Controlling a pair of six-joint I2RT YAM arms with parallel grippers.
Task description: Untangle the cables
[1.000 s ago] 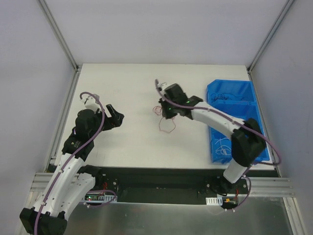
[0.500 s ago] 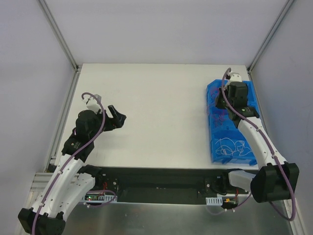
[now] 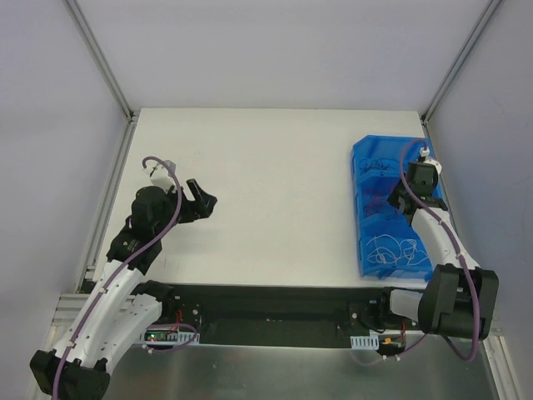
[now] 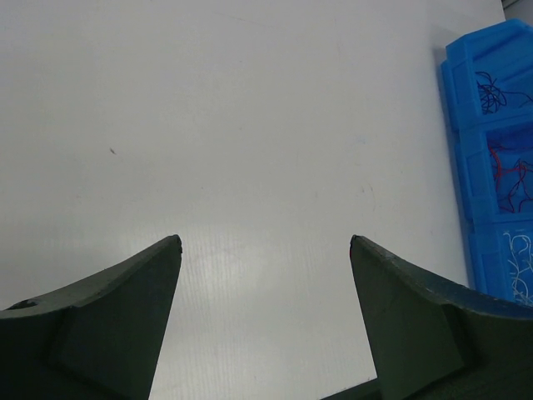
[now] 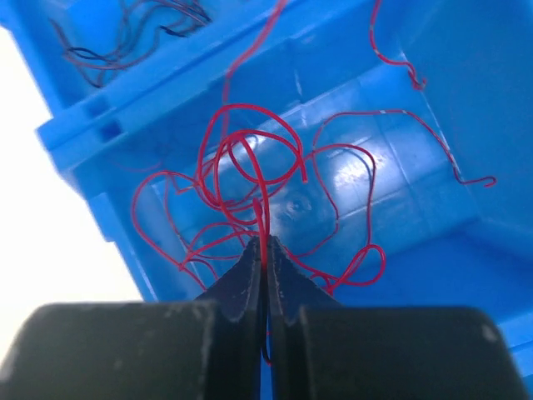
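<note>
Overhead, we see the white desk (image 3: 275, 167) filling the middle of the frame. The left arm (image 3: 125, 275) rises from the lower left corner, and the right arm (image 3: 437, 233) runs up the right edge.

Next in size, a blue bin (image 3: 358, 225) lies at the right side of the desk, split into three compartments stacked from top to bottom of the frame. The right arm reaches over its right wall.

The left gripper (image 3: 202, 193) hovers over bare desk at centre left, well apart from the bin. In its wrist view, the left gripper (image 4: 265, 242) has its jaws spread wide with nothing between them, and the bin (image 4: 466, 167) shows at the far right edge.

The right gripper (image 3: 398, 200) points down into the middle compartment. In its wrist view, the right gripper (image 5: 265, 246) is pressed fully closed, pinching a strand of the red cables (image 5: 250, 167) at its tip. These loop upward in a loose curly clump against the bin (image 5: 450, 75) floor.

Smallest of all are the other strands. The dark cables (image 5: 125, 42) lie in the compartment at the upper left of that view, the top one overhead (image 3: 379, 164). The white cables (image 3: 391, 248) curl in the bottom compartment.
</note>
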